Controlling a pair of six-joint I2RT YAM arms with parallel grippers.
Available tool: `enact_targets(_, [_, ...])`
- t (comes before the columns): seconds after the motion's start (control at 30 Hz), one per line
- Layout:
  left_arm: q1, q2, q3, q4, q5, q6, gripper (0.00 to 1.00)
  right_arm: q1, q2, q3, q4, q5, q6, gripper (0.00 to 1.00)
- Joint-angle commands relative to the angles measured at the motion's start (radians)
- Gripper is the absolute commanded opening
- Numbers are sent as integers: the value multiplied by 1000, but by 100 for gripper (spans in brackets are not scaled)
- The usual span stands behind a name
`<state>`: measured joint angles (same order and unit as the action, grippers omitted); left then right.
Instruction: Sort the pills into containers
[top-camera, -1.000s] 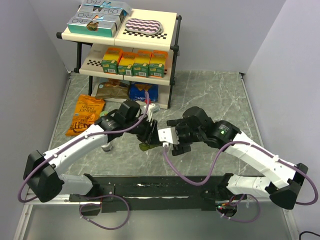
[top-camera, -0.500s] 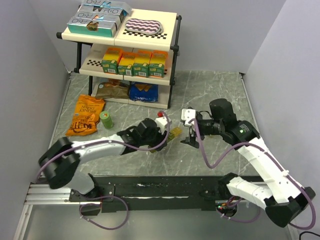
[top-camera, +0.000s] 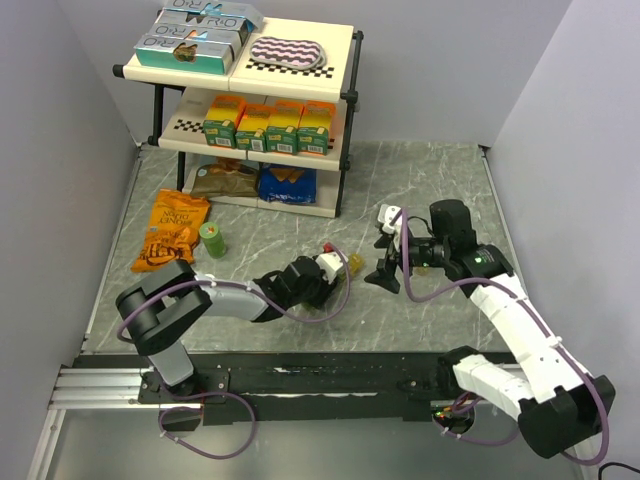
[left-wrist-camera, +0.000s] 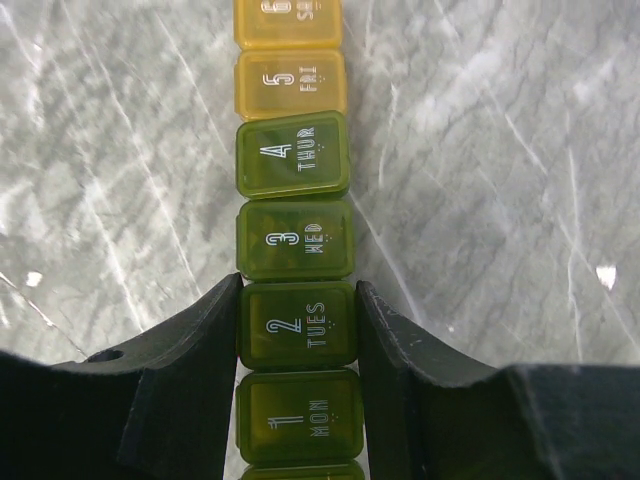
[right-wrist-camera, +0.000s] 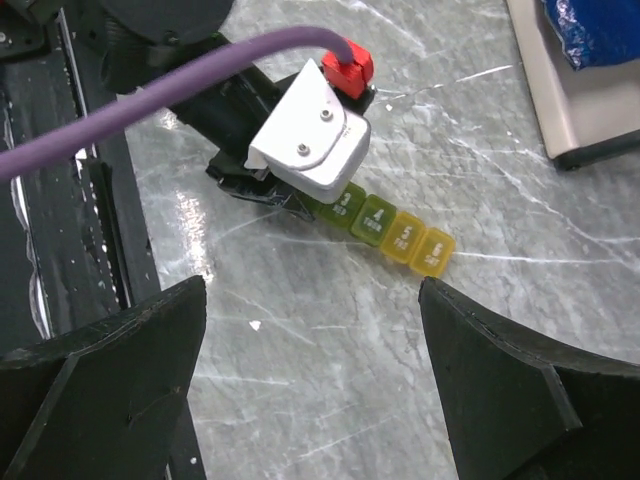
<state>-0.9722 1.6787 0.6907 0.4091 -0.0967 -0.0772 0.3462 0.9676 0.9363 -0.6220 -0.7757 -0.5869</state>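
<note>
Containers (left-wrist-camera: 295, 240) snug between left gripper (left-wrist-camera: 298, 310) jaws

Bright, even light falls from overhead; the grey marbled worktop (top-camera: 440, 190) shows soft shadows in the top view. In the left wrist view the translucent green-to-yellow plastic strip of lidded compartments (left-wrist-camera: 295, 240) is sharp, its lettering legible, while the black left hand (left-wrist-camera: 300, 290) at the bottom edge is dim and soft. The black right hand (right-wrist-camera: 310, 300) blurs into the lower corners of its view.
</note>
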Motion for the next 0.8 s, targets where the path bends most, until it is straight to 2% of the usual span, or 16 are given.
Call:
enact_targets(0.0, [-7, -52, -28, 91, -54, -16, 50, -12, 49, -8, 59, -56, 36, 91])
enact_targets(0.13, [-6, -148, -42, 65, -63, -55, 58, -12, 143, -7, 68, -68, 61, 87])
enact_targets(0.17, [-8, -169, -48, 56, -60, -62, 59, -12, 157, 1, 68, -71, 64, 83])
enact_targets(0.2, [-8, -212, -52, 50, -61, -65, 65, -10, 173, 5, 70, -74, 65, 80])
enact_targets(0.23, [-7, -232, -59, 43, -60, -67, 65, -12, 199, 10, 70, -73, 59, 78])
enact_targets(0.27, [-6, -253, -77, 42, -63, -62, 71, -10, 213, 19, 70, -71, 53, 74])
enact_targets(0.37, [-5, -313, -109, 16, -73, -47, 72, -10, 250, 36, 58, -79, -23, 68])
enact_targets(0.4, [-6, -341, -117, 4, -80, -52, 72, -9, 256, 35, 44, -85, -69, 66])
enact_targets(0.47, [-3, -379, -146, -32, -107, -94, 73, -4, 250, 12, 19, -129, -287, 66])
enact_targets(0.5, [0, -426, -155, -44, -121, -122, 75, -3, 244, -4, 1, -138, -494, 66])
enact_targets(0.6, [24, -535, -203, -117, -181, -269, 77, 43, 227, -83, 18, -93, -808, 72])
enact_targets(0.67, [44, -592, -244, -153, -181, -411, 76, 89, 282, -74, 65, -42, -837, 72])
enact_targets(0.77, [75, -668, -289, -164, -141, -533, 72, 172, 355, -74, 190, 41, -830, 73])
